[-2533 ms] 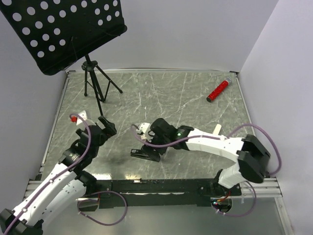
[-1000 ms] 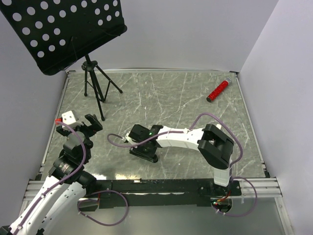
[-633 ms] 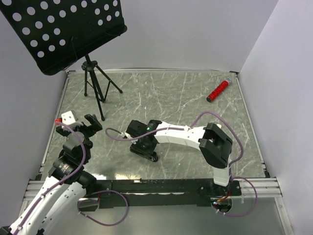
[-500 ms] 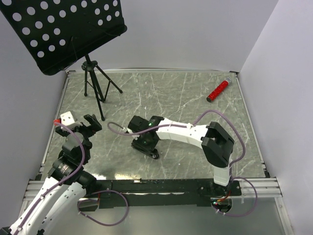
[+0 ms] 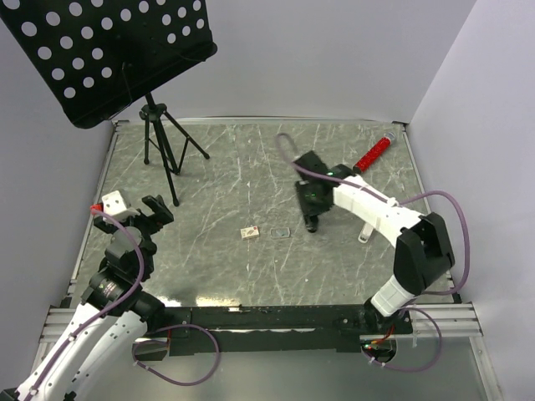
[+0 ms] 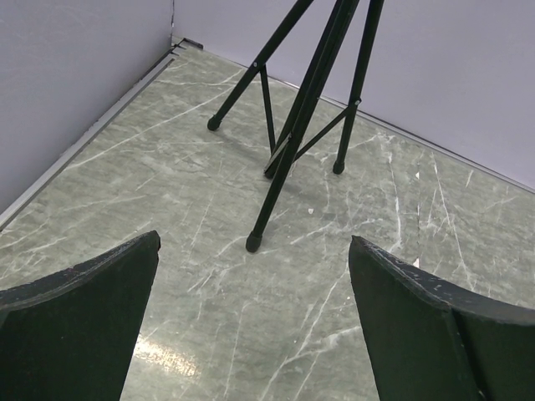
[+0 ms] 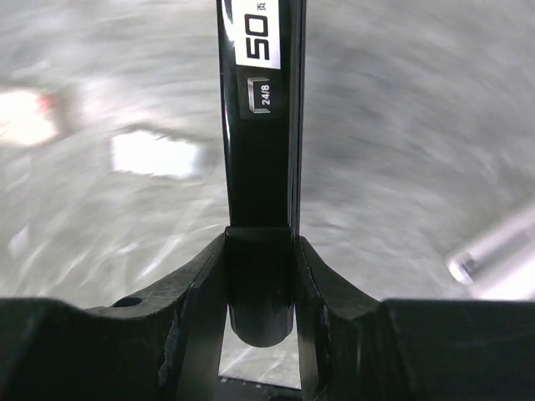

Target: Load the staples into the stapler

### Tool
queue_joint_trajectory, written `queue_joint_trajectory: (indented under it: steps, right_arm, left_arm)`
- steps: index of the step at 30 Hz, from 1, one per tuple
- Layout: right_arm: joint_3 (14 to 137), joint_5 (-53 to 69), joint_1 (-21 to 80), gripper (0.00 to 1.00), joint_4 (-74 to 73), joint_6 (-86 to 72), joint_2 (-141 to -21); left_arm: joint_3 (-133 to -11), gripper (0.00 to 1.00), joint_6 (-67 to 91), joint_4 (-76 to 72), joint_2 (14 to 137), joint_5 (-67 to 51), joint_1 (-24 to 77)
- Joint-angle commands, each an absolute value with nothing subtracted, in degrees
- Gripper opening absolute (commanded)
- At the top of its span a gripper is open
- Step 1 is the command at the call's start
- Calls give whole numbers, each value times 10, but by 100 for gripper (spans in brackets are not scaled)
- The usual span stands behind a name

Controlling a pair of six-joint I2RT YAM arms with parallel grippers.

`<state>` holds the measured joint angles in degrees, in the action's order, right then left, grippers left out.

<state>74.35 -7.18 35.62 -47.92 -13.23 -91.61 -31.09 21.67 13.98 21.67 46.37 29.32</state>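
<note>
Just right of the staples box (image 5: 248, 232) and tray (image 5: 280, 231) lying on the table (image 5: 251, 167): right pincer (image 5: 311, 209) clamped on stapler (image 7: 259, 125), which juts past its tips. Well left of box: left pincer (image 5: 152, 209), jaws wide apart.

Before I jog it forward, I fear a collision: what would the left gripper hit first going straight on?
Likely the nearest thin black tripod leg of the music stand, dead ahead of the left gripper; depth is unclear.
</note>
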Motion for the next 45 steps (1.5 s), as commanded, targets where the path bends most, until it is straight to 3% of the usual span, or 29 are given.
queue_joint_trajectory:
  steps: [1, 11, 12, 15, 16, 19, 21, 22, 25, 26, 37, 45]
  right_arm:
    - [667, -105, 257, 0, -440, -224, -874]
    - [606, -123, 136, 2, -410, -258, -896]
    - [600, -123, 131, 12, -403, -258, -898]
    - [578, -103, 120, 25, -369, -257, -899]
    - [576, -96, 119, 38, -365, -256, -897]
    - [575, -72, 118, 57, -359, -258, -882]
    - [577, -72, 118, 64, -362, -258, -852]
    - [577, -72, 118, 77, -362, -258, -835]
    - [575, -90, 118, 97, -359, -256, -743]
    - [576, -109, 118, 100, -359, -251, -691]
    - [502, -216, 117, 100, -283, -148, -271]
    - [420, -232, 118, 100, -256, -100, -105]
  left_arm:
    - [-307, 99, 208, 120, 208, 468, 289]
    - [-307, 99, 213, 123, 206, 473, 289]
    - [-308, 99, 214, 123, 206, 473, 289]
    - [-308, 99, 216, 123, 204, 475, 289]
    - [-308, 100, 218, 126, 203, 474, 289]
    - [-323, 97, 243, 152, 206, 468, 289]
    - [-346, 97, 257, 169, 208, 472, 290]
    - [-365, 97, 258, 177, 208, 477, 290]
    - [-394, 97, 244, 202, 203, 496, 289]
    - [-413, 97, 236, 209, 200, 506, 289]
    - [-511, 97, 120, 104, 132, 527, 289]
    - [-491, 97, 126, 65, 125, 526, 290]
